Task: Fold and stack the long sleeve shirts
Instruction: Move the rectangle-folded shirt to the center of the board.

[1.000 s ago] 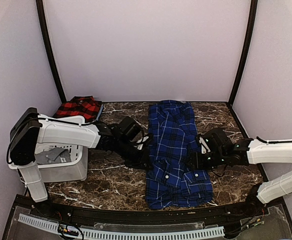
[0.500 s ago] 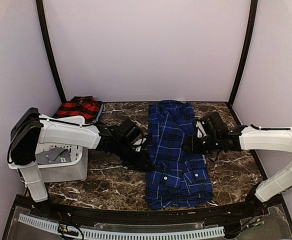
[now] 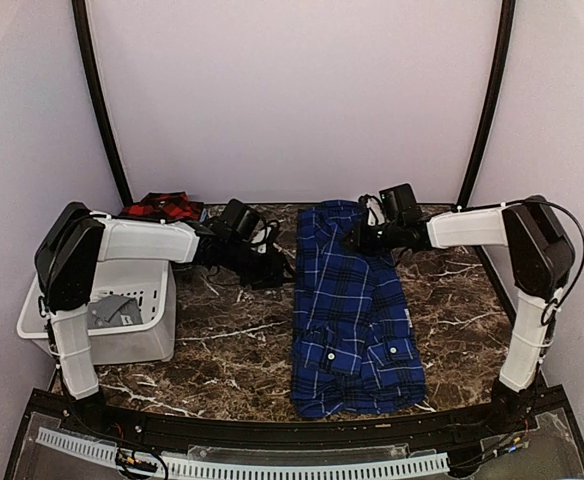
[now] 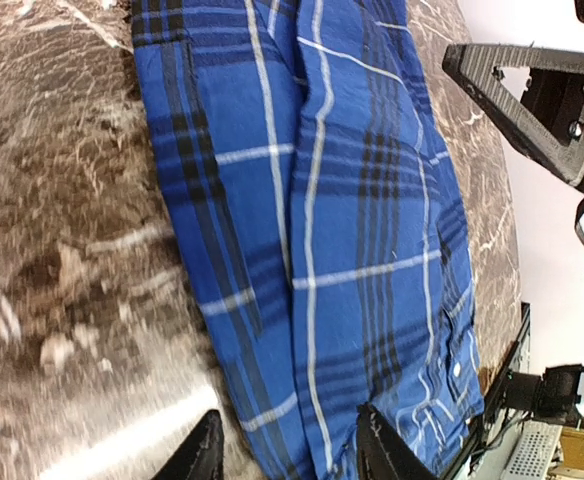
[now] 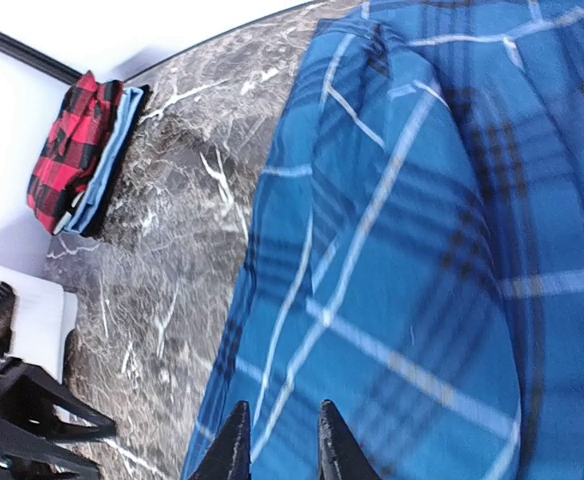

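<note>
The dark blue plaid long sleeve shirt [image 3: 352,310] lies folded into a long strip down the middle of the marble table, its white buttons toward the near end. The red-and-black shirt [image 3: 162,207] lies folded at the back left corner on a light blue cloth [image 5: 104,160]. My left gripper [image 3: 274,268] hovers open at the blue shirt's far left edge [image 4: 272,250], with nothing between its fingers [image 4: 204,455]. My right gripper [image 3: 356,240] hangs over the shirt's far end [image 5: 422,280], jaws a narrow gap apart, holding nothing.
A white basket [image 3: 132,335] stands at the left, under the left arm. Dark marble table [image 3: 222,340] shows on both sides of the shirt. Black frame posts [image 3: 102,110] and pale walls close in the back corners.
Both arms have moved from the shirt's middle toward its far end. The left gripper has opened and let go of the cloth. The right jaws have narrowed.
</note>
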### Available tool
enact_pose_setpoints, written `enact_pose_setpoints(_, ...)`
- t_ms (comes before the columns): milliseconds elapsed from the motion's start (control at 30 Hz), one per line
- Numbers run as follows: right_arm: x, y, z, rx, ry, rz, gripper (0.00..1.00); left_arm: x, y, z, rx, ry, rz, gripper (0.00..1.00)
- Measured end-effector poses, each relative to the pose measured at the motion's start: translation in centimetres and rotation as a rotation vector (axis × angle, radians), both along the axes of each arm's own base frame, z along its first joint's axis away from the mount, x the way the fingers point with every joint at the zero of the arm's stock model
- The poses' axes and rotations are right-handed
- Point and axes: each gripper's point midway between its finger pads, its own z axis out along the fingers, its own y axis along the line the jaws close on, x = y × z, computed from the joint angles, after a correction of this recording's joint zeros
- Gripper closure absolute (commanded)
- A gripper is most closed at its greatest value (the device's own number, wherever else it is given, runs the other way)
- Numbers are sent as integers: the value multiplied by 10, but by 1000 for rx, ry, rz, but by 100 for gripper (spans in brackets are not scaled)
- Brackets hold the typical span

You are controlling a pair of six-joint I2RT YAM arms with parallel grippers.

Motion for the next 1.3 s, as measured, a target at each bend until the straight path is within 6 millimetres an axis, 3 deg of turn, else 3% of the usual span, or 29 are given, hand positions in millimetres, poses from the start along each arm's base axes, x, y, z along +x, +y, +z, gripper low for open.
enact_pose_setpoints(133,31,10,-12,56,14,30,81,22,-6,-22,-4,7,15,56)
enact_pose_setpoints(233,49,12,-33,85,39,39,81,33,-7,-42,14,23,28,55)
enact_pose_setpoints(467,67,1,-79,108,135,17,81,41,-12,-61,26,39,31,56)
enact_pose_setpoints(600,72,0,-77,133,137,15,81,42,-13,-61,18,41,35,60)
enact_pose_setpoints(800,76,1,-73,144,124,12,80,42,-18,-65,-7,58,37,75)
enact_pose_setpoints(867,76,1,-72,146,125,10,80,42,-21,-66,-17,66,37,81)
enact_pose_setpoints(967,78,2,-71,150,117,5,80,43,-28,-69,-31,76,31,98)
enact_pose_setpoints(1133,79,2,-69,159,115,1,79,41,-33,-73,-51,101,35,100)
enact_pose_setpoints(1300,79,7,-68,182,122,3,79,42,-25,-75,-52,107,63,100)
